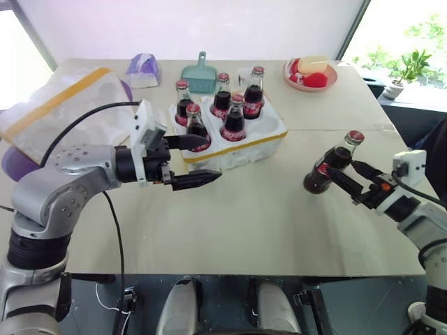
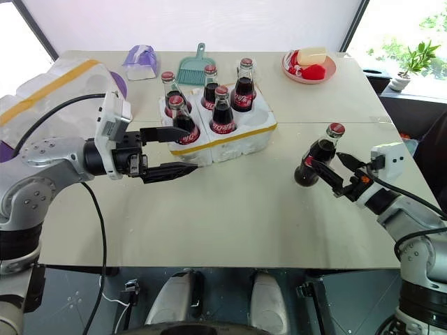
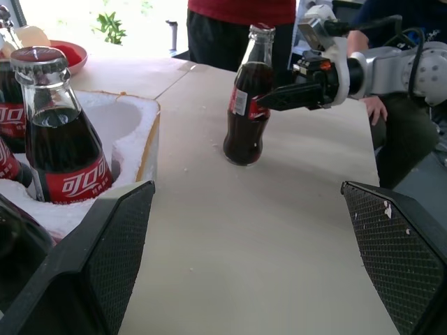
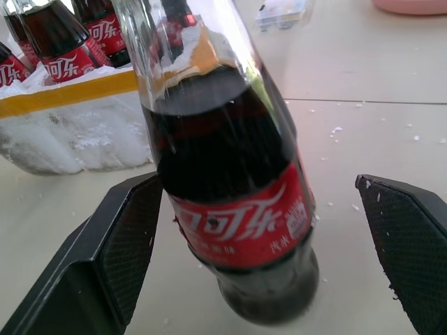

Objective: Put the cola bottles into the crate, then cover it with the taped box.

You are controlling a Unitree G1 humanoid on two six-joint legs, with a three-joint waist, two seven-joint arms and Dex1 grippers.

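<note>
sixth cola bottle [image 1: 334, 165] standing on the table [image 1: 265, 223], sitting between wide-apart right gripper [image 2: 332, 172] jaws, not clamped. left gripper [image 1: 199, 162] spread open too, just beside the crate [image 1: 241, 146] with five bottles.

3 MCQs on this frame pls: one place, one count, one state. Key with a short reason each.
1. Where does the lone dark glass cola bottle with the red cap stand?
A. On the table, between the right claw's open fingers
B. In a well of the crate
C. On the pink plate

2. How many cola bottles stand in the low white styrofoam crate with the yellow tape band?
A. Three
B. Five
C. Six

3. What state is the left claw in?
A. Shut on a bottle
B. Open, holding nothing
C. Shut on the crate's rim

Key:
1 A: the right wrist view shows the bottle on the beige table with the right claw fingers either side.
2 B: five red caps rise from the crate.
3 B: its fingers are apart beside the crate.
</note>
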